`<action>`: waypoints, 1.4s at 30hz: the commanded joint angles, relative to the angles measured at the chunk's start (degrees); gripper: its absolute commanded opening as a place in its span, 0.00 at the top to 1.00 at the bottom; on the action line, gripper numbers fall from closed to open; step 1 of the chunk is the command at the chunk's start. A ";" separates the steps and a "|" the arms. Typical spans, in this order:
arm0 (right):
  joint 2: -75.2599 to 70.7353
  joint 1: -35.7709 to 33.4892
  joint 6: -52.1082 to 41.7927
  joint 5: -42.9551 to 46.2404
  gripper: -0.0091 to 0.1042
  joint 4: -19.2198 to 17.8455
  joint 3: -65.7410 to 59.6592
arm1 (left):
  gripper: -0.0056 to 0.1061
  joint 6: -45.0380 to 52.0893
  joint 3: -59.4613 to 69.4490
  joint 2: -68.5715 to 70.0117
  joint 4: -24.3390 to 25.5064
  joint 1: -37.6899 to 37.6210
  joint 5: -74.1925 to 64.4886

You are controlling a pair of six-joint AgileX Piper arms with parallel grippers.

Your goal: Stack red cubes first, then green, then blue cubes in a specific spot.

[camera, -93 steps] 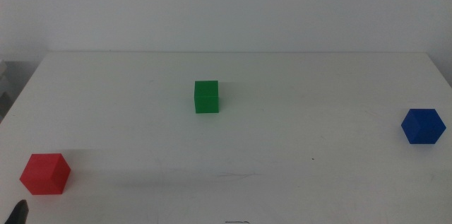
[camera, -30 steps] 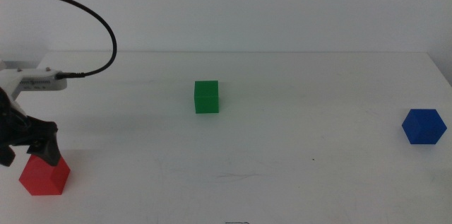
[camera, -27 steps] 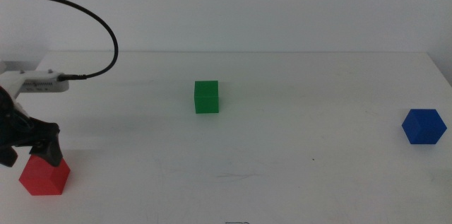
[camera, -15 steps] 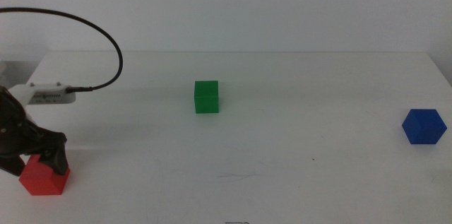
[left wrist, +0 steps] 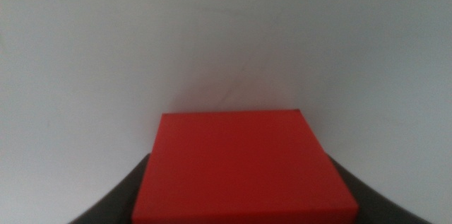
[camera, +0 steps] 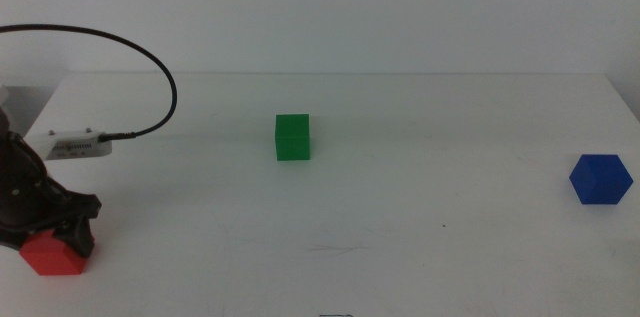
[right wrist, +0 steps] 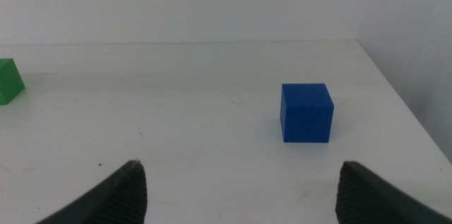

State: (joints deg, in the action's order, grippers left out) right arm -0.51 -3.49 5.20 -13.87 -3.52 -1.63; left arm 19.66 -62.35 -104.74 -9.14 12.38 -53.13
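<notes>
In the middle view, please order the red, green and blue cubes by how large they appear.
Blue matte cube and green matte cube: the blue one appears larger. Red matte cube: unsure, partly covered by the left gripper.

My left gripper [camera: 45,242] sits low at the table's near-left corner; my right gripper [right wrist: 240,189] waits with jaws spread wide.

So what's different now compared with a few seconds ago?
The left end effector came in from the left side and lowered over the red cube; its jaws now sit on either side of the cube, which still rests on the table in the same place. It is now gripped. The green cube and blue cube have not moved, and the right end effector waits open.
</notes>
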 commanded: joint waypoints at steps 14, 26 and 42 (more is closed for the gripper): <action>-1.28 0.34 -0.46 4.06 0.11 -1.08 1.00 | 0.96 -31.84 -14.15 4.71 2.48 -27.75 -6.37; -1.28 0.34 -0.46 4.06 0.11 -1.08 1.00 | 0.96 -45.06 -33.38 -10.19 3.76 -44.93 -9.79; -1.28 0.34 -0.46 4.01 0.11 -1.08 1.00 | 0.96 -46.62 -38.25 -16.50 -1.04 -48.28 -8.91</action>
State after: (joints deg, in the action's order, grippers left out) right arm -0.51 -3.49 5.20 -13.87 -3.89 -1.63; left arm -26.16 -98.80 -124.43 -8.73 -35.70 -62.10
